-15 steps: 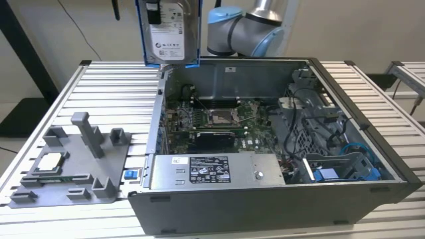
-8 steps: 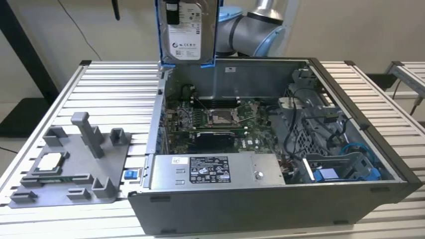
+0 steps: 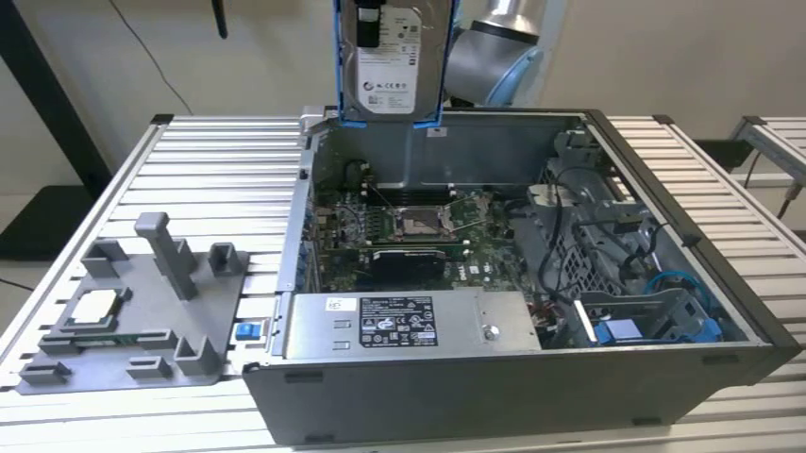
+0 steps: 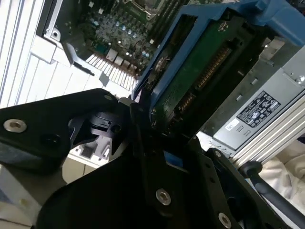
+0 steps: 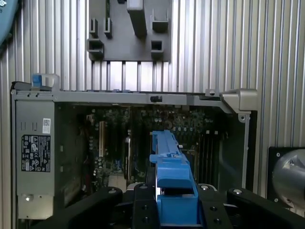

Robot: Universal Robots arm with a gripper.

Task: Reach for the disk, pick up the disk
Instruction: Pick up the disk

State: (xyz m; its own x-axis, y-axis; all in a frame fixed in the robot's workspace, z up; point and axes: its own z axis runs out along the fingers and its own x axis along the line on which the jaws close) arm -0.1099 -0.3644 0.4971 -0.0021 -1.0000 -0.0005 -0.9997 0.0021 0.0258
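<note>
Upright above the open computer case [image 3: 705, 311], the blue-railed, white-labelled disk [image 3: 388, 66] sits clamped in the jaws.

Arm [image 3: 497, 52] entered at the top of the exterior view — grey elbow joint raised behind the disk [image 3: 388, 61]. Gripper [image 4: 143, 119] was clamped on the disk's upper end in the second wrist view, jaws closed against its blue rail. The black gripper body [image 5: 143, 210] sat above the disk — the first wrist view showed it.
</note>
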